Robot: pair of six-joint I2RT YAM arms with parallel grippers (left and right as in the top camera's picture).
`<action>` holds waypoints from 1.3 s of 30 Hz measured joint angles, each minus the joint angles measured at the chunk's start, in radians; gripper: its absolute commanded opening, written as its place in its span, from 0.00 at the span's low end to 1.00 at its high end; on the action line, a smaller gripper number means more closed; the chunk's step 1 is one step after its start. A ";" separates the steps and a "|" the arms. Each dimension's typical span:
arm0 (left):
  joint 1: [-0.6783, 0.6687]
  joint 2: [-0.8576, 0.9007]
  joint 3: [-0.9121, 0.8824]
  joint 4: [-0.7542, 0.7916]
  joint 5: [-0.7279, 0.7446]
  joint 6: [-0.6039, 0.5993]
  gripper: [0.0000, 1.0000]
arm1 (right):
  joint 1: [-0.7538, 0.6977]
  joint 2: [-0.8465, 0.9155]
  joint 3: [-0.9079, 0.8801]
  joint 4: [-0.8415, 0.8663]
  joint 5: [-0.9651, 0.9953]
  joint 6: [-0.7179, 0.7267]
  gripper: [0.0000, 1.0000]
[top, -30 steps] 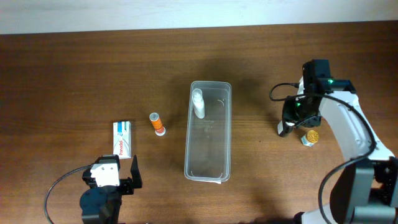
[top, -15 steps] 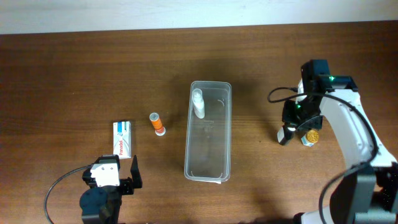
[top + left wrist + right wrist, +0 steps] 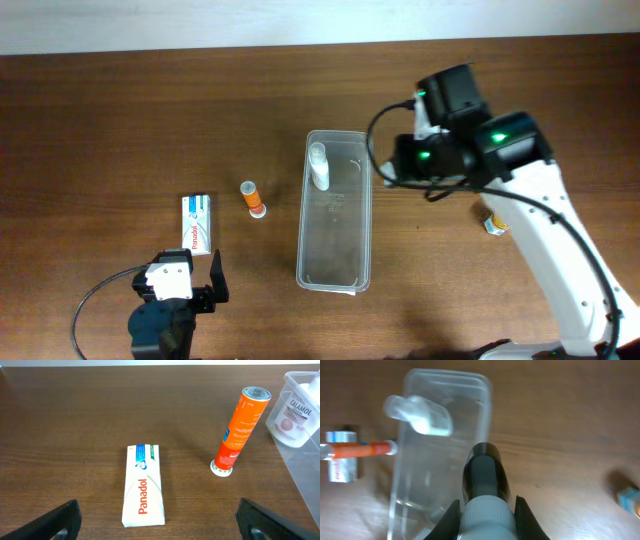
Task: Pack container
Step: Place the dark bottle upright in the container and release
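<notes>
Container [image 3: 304, 215] — long, narrow, clear plastic tub, rounded corners, rimmed — lies open-topped in the middle of the brown wooden table [image 3: 120, 120]. Small white plastic bottle [image 3: 319, 166] inside it, at the end farthest from the arms' bases. Orange cylindrical tube [image 3: 253, 199] with white cap near the container's long wall on the left arm's side; white-and-blue Panadol carton [image 3: 199, 223] beyond that, flat. Left gripper [image 3: 157, 532] well apart from the container, past the carton, fingers spread wide, nothing between them. Right gripper [image 3: 486, 517] near the container's other long wall, clamped on a white-capped dark bottle [image 3: 484, 477] — whether it overhangs the rim, cannot tell.
</notes>
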 measured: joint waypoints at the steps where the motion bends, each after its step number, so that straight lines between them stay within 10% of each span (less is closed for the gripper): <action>1: 0.000 0.000 0.000 0.000 0.000 0.000 0.99 | 0.018 0.006 0.000 0.018 0.000 0.011 0.16; 19: 0.000 0.000 0.000 0.000 0.000 0.000 0.99 | 0.111 0.393 0.000 0.307 0.058 0.095 0.17; 26: 0.000 0.000 0.000 0.000 0.000 0.000 1.00 | 0.111 0.402 0.000 0.332 0.060 0.096 0.49; 39: 0.000 0.000 0.000 0.000 0.000 0.000 0.99 | 0.109 0.324 0.000 0.226 0.060 0.092 0.68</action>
